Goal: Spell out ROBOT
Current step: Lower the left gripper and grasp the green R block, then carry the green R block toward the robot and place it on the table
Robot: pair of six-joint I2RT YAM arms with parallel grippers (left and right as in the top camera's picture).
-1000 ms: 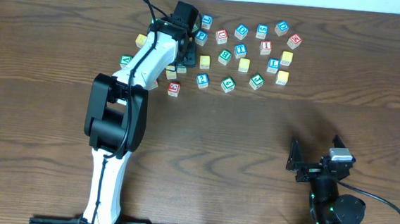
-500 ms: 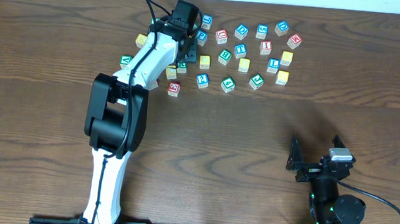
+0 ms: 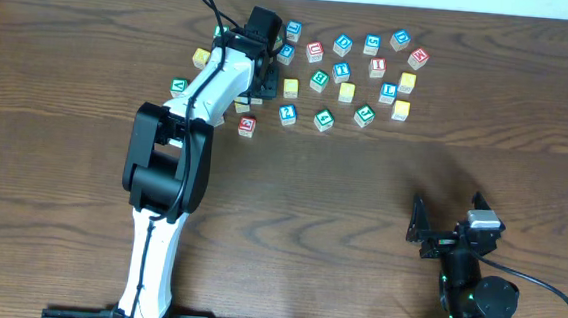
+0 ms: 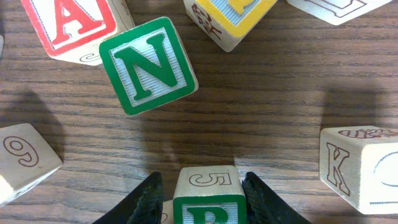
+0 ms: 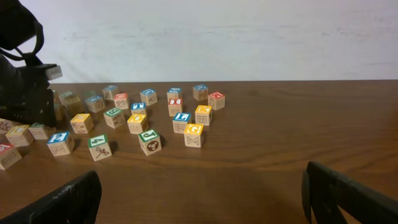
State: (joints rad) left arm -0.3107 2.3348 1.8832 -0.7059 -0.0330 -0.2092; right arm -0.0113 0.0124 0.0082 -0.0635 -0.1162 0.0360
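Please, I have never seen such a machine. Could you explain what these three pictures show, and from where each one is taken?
Two robot arms stand at a wooden table. One picture looks down from above; the other two come from small cameras on each wrist. Wooden letter blocks lie scattered at the far side. The left gripper straddles a green block marked 5 (whether it grips, I cannot tell), near a green N block. The right gripper rests open, holding nothing.

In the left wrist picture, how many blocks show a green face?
2. The green N block lies tilted above centre. The other green block, a 5 on its side, sits inside the left claw at the bottom edge. More may be out of frame.
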